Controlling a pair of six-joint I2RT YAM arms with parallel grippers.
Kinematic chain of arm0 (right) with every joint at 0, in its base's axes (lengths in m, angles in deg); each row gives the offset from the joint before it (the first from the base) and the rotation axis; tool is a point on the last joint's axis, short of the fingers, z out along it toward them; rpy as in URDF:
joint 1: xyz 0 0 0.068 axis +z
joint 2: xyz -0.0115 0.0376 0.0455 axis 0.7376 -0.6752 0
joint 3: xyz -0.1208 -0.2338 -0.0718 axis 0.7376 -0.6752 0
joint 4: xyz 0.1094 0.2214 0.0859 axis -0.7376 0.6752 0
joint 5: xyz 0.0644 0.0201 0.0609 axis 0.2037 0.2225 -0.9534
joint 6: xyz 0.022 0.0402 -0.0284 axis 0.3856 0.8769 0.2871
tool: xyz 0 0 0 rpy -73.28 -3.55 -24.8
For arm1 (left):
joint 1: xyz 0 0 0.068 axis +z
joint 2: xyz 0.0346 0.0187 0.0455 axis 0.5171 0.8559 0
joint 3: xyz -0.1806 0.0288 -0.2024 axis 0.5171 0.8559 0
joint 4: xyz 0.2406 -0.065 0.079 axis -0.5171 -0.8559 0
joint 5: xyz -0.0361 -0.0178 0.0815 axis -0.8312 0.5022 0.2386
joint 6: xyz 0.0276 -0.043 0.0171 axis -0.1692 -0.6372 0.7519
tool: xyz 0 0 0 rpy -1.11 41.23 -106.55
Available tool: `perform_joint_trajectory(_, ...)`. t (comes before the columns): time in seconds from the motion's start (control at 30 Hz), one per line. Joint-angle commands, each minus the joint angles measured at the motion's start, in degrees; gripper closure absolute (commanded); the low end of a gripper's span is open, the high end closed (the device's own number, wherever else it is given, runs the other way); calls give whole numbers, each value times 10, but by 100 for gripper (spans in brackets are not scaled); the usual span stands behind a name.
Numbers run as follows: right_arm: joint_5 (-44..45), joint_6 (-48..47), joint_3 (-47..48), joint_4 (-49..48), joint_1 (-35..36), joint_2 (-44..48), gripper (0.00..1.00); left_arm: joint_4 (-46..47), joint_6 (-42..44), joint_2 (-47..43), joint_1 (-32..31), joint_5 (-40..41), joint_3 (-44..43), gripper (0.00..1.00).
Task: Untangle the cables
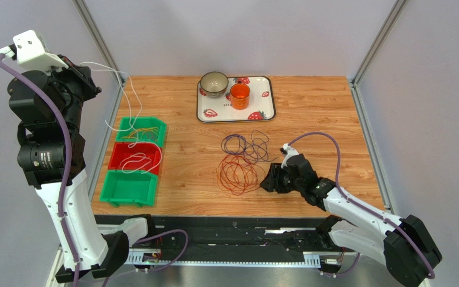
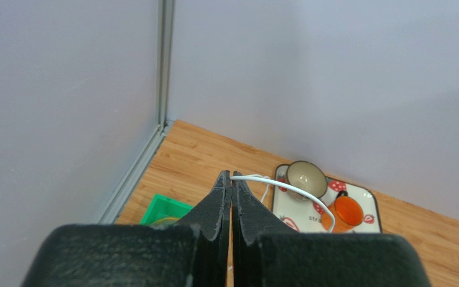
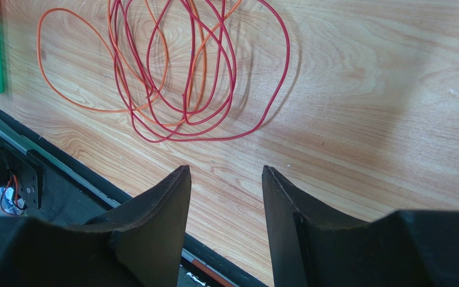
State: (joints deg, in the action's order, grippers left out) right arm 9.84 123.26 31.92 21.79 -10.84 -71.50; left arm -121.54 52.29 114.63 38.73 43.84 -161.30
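The tabletop shows a job that I judge about half done. Far below the raised left claw, at the tabletop's edge, a green bin already holds a yellow cable. The red bin next to it holds pale loops, though I cannot tell whether they belong to the cable now in the air.

What is left lies just ahead of the right claw: a tangle of three cables. The red cable and orange cable are coiled through each other. Beyond them the purple cable overlaps their far side. All three need pulling apart and sorting.

The left claw is pinched tight on the white cable. It leaves the tips sideways and droops down towards the bins.

The right claw stands about half open and holds nothing. It sits low over bare wood, with the nearest red loop just ahead of its tips and not touching them.
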Motion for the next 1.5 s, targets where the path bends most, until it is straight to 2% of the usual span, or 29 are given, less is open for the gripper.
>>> perform_joint_trajectory(0.0,-4,-8,-1,-25,1,-2,49,18,28,3,3,59,8,100)
perform_joint_trajectory(0.23,-6,-9,5,-25,1,-13,50,17,20,20,7,157,31,100)
perform_joint_trajectory(0.6,-7,-10,10,-25,1,-25,50,39,-1,-32,24,227,99,100)
perform_joint_trajectory(0.8,-7,-9,9,-25,1,-25,50,24,-5,-46,28,258,82,100)
perform_joint_trajectory(0.93,-7,-9,9,-25,1,-24,50,41,-4,-56,28,218,80,100)
perform_joint_trajectory(1.1,-5,-8,7,-25,1,-20,51,23,-3,-45,28,243,62,100)
perform_joint_trajectory(1.47,-5,-9,7,-25,1,-21,51,32,-4,-36,28,250,98,100)
